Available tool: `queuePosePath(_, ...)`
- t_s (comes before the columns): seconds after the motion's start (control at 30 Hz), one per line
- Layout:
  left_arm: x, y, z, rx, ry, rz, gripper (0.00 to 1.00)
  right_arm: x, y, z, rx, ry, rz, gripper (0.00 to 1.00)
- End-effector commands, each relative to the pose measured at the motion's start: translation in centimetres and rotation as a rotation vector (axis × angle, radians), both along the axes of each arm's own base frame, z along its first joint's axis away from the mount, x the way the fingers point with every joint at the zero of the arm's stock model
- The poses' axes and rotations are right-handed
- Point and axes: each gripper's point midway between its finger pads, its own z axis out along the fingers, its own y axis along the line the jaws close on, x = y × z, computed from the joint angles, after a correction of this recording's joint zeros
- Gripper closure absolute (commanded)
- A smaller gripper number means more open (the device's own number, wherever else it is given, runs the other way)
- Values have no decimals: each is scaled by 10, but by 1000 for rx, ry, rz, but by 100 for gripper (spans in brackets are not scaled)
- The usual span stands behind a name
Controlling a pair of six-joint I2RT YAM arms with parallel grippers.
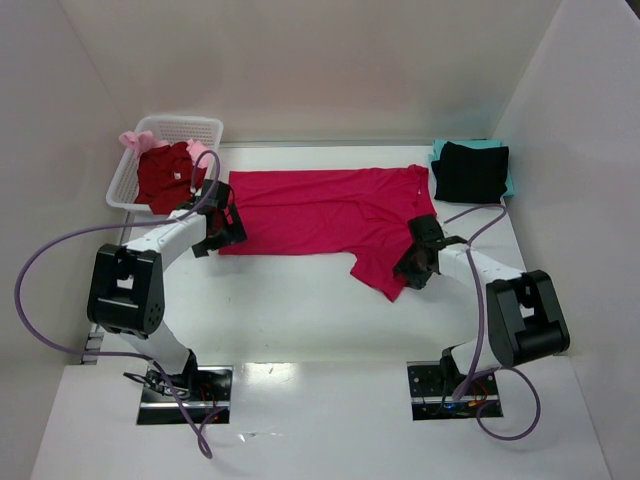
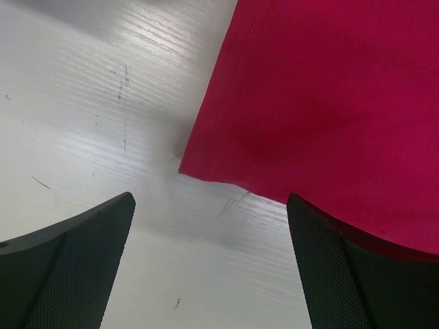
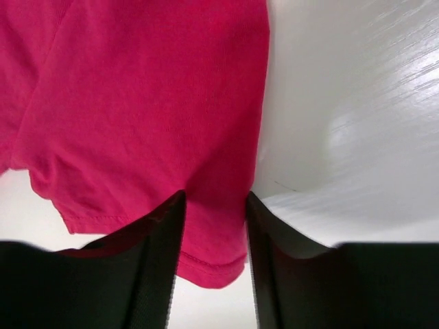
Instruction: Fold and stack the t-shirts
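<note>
My left gripper [image 2: 211, 205] gapes wide over the hem corner of the bright crimson-pink cloth t-shirt [image 1: 320, 210], which lies partly folded mid-tabletop [image 1: 300, 310]. My right gripper [image 3: 216, 205] stands narrow astride the shirt's sleeve at five o'clock; I cannot tell whether it pinches. A folded black tee [image 1: 470, 172] lies at two o'clock.

Crimson-pink t-shirt [image 1: 320, 210], white lattice basket [image 1: 190, 121]

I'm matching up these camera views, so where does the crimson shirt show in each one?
Top external: crimson shirt partly folded mid-table.
Left wrist: its corner, upper right.
Right wrist: its sleeve, from upper left down to bottom centre.
Shared landmark: the white table beside the cloth.
</note>
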Motion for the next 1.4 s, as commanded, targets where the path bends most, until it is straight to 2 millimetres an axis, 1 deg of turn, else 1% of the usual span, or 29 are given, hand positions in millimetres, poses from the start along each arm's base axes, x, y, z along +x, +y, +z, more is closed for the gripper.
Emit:
queuePosePath(0.0, 16, 0, 10, 2, -47, 17, 1, 10, 2, -2, -17, -17, -7, 56)
queuePosePath(0.1, 16, 0, 10, 2, -47, 17, 1, 11, 0, -2, -27, -20, -11, 64)
queuePosePath(0.13, 15, 0, 7, 4, -38, 16, 1, 9, -1, -3, -29, -11, -11, 65)
queuePosePath(0.2, 18, 1, 10, 10, -48, 21, 1, 9, -1, -3, -29, -11, -11, 69)
queuePosePath(0.27, 17, 2, 3, 13, -30, 20, 2, 10, 0, -1, -27, -19, -11, 70)
queuePosePath(0.37, 19, 1, -2, 16, -16, 20, 5, 7, -1, -1, -27, -18, -11, 70)
queuePosePath(0.4, 19, 3, -1, 25, -18, 25, 9, 7, -1, -1, -27, -18, -11, 70)
queuePosePath(0.43, 19, 3, -5, 27, -9, 25, 10, 7, -1, -1, -27, -18, -11, 70)
queuePosePath(0.5, 22, 4, -4, 33, -22, 29, 12, 8, -2, 1, -32, -31, -15, 70)
queuePosePath(0.57, 24, 6, -6, 41, -27, 43, 17, 7, -3, 3, -33, -31, -15, 70)
queuePosePath(0.67, 25, 10, -11, 62, -20, 52, 20, 8, -3, 6, -30, -41, -15, 70)
queuePosePath(0.7, 25, 10, -11, 62, -20, 52, 24, 8, -3, 6, -30, -41, -15, 70)
queuePosePath(0.8, 30, 10, -10, 62, -43, 65, 27, 9, -2, 8, -27, -50, -15, 70)
queuePosePath(0.9, 29, 12, -13, 73, -36, 69, 30, 9, -2, 8, -27, -50, -15, 70)
queuePosePath(0.93, 31, 12, -15, 69, -39, 77, 30, 10, -2, 11, -25, -60, -15, 70)
queuePosePath(0.97, 28, 12, -18, 71, -30, 77, 34, 10, -2, 11, -25, -60, -15, 70)
queuePosePath(1.07, 30, 10, -21, 62, -29, 73, 41, 8, -3, 13, -25, -59, -15, 70)
queuePosePath(1.13, 30, 10, -21, 62, -29, 73, 47, 5, -3, 10, -27, -50, -15, 70)
queuePosePath(1.2, 27, 11, -24, 60, -21, 80, 52, 5, -3, 10, -27, -50, -15, 70)
queuePosePath(1.23, 27, 11, -24, 60, -21, 80, 58, 5, -3, 10, -27, -50, -15, 70)
queuePosePath(1.3, 27, 9, -24, 52, -20, 76, 64, 5, -3, 10, -27, -50, -15, 70)
queuePosePath(1.37, 26, 9, -27, 54, -11, 76, 68, 5, -3, 10, -27, -50, -15, 73)
